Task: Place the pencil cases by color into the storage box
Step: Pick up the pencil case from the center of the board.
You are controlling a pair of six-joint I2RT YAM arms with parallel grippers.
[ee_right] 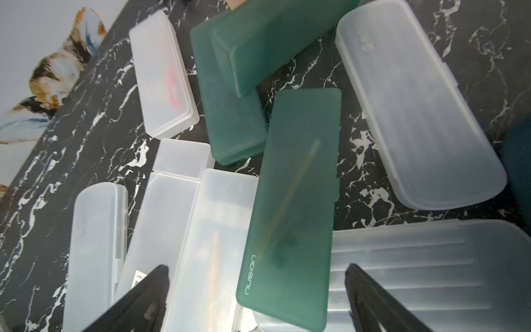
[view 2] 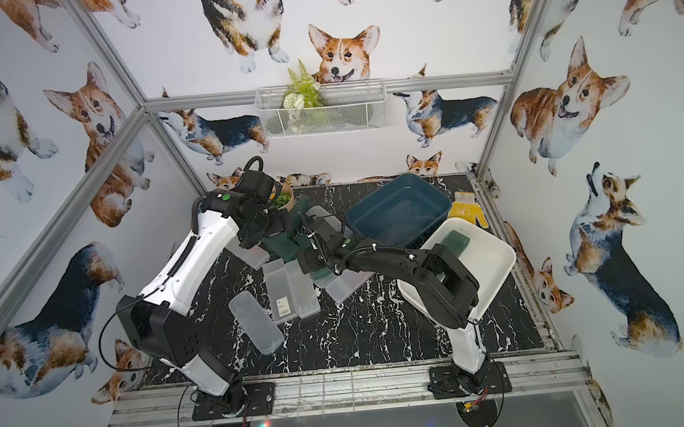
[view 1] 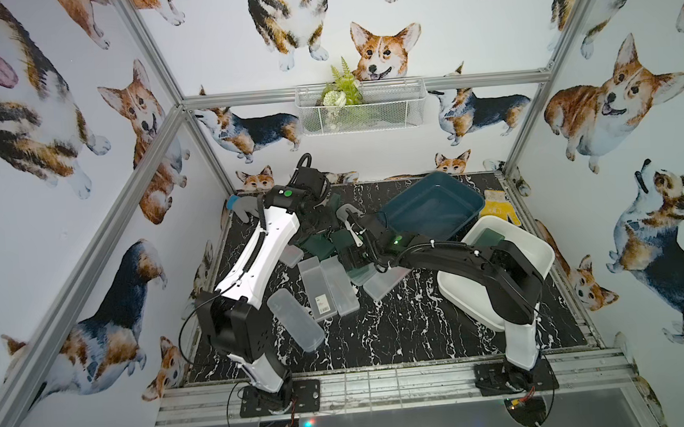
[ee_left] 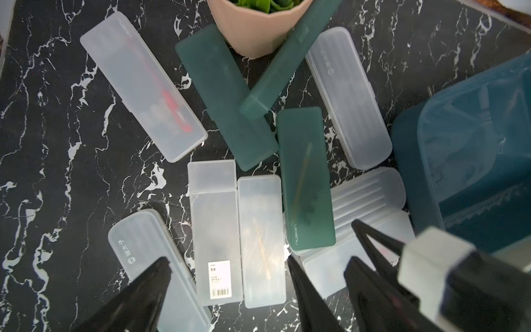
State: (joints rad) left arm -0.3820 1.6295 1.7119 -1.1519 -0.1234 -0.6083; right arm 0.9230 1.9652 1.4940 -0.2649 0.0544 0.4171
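Observation:
Pencil cases lie heaped mid-table. Three dark green ones show: a flat one (ee_right: 293, 201) (ee_left: 307, 184) resting on frosted cases, a second (ee_left: 224, 97), and a third (ee_left: 287, 60) leaning on the pot. Several frosted white cases (ee_left: 214, 230) (ee_left: 347, 97) (view 1: 296, 319) surround them. My right gripper (ee_right: 258, 276) (view 1: 353, 258) hovers open, its fingers either side of the flat green case's near end. My left gripper (ee_left: 230, 276) (view 1: 318, 224) is open above two frosted cases. The dark blue storage box (view 1: 408, 194) stands at the back right. A white one (view 1: 459, 292) holds a green case (view 1: 490, 236).
A peach pot of green plants (ee_left: 258, 31) (view 2: 284, 199) stands behind the pile. A grey glove (view 1: 242, 206) lies at the back left and a yellow glove (view 1: 500, 207) at the back right. A wire basket (view 1: 362, 107) hangs on the back wall.

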